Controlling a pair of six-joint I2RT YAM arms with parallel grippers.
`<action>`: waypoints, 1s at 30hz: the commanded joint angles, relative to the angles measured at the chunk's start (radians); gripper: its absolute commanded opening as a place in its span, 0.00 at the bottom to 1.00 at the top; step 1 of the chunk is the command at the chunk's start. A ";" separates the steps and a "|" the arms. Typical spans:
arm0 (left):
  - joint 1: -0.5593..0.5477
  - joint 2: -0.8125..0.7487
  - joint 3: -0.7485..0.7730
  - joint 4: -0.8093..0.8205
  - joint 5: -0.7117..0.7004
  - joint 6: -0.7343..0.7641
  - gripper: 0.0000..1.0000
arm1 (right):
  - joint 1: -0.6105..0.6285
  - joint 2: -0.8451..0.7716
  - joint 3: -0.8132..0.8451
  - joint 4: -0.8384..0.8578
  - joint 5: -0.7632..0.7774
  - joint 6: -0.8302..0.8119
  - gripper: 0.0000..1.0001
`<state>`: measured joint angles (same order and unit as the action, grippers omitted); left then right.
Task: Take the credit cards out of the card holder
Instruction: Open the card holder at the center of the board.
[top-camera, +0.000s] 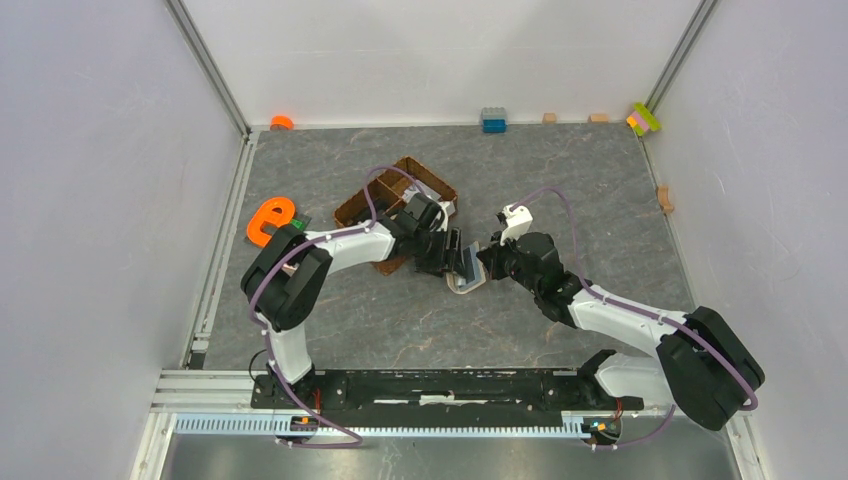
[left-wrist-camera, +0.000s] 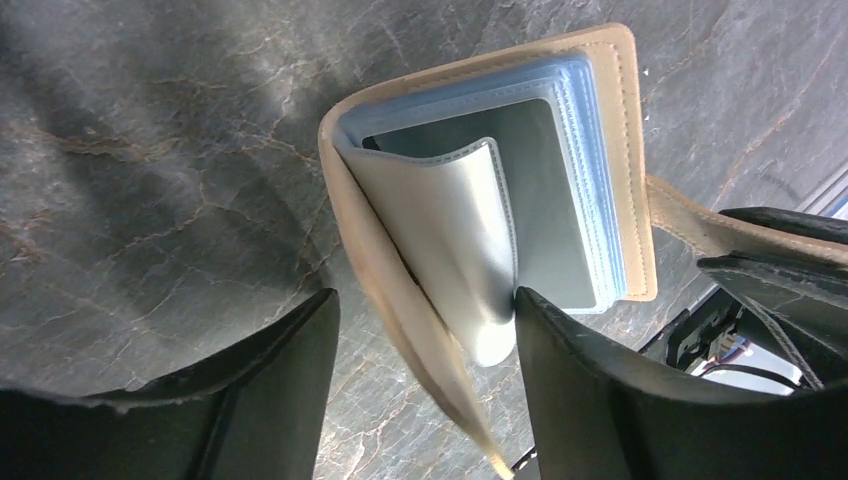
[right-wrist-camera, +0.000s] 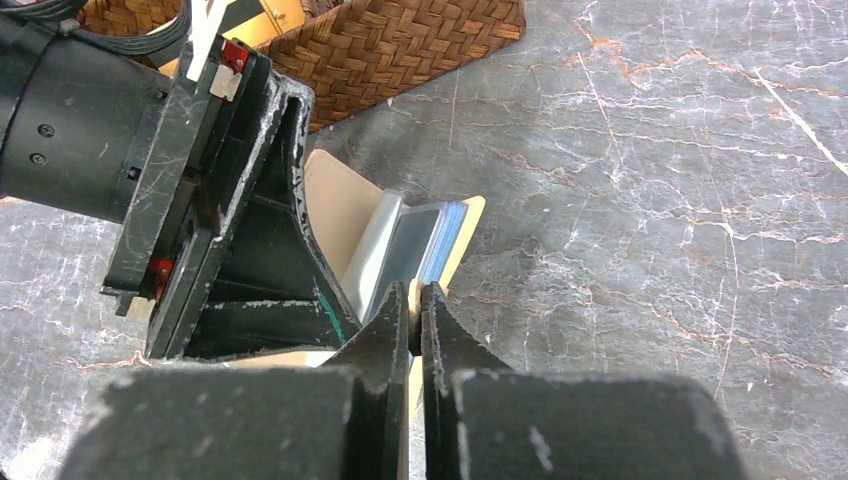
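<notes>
Checking in on the wallet job: the small beige-tan folding card holder (left-wrist-camera: 560, 180) lies open on the grey marbled worktop (right-wrist-camera: 650, 200), near the right-hand front corner of the brown woven wicker basket (right-wrist-camera: 400, 50).

The left claw (left-wrist-camera: 425, 300) reaches in from the basket side and is released. Its two black fingers stand apart on either side of the raised tan cover (left-wrist-camera: 385, 270) and one shiny clear-grey plastic sleeve (left-wrist-camera: 450, 240). One finger touches that sleeve, the other stands off the cover. The remaining bluish sleeves lie stacked flat on the holder's other half.

The right claw (right-wrist-camera: 415, 295) is on the side of the holder away from the basket, clenched tight on the holder's little closing tab (left-wrist-camera: 690, 220), which is stretched straight.

I can't pick out the credit cards inside the sleeves from any view.

An orange letter-shaped toy (top-camera: 268, 220) sits off the basket's left side.
</notes>
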<state>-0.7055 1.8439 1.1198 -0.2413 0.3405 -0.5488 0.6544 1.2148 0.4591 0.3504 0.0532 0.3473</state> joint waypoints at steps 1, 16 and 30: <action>0.019 0.012 0.035 -0.021 -0.021 -0.008 0.68 | 0.004 -0.003 0.013 0.019 0.021 0.011 0.00; 0.070 0.013 -0.003 0.041 0.055 -0.035 0.20 | -0.143 0.118 -0.016 0.103 -0.264 0.158 0.63; 0.085 -0.162 -0.171 0.345 0.177 -0.120 0.19 | -0.186 0.063 -0.060 0.141 -0.289 0.187 0.94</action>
<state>-0.6346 1.7916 0.9901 -0.0677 0.4561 -0.6056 0.4854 1.3312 0.4271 0.4198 -0.2134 0.5156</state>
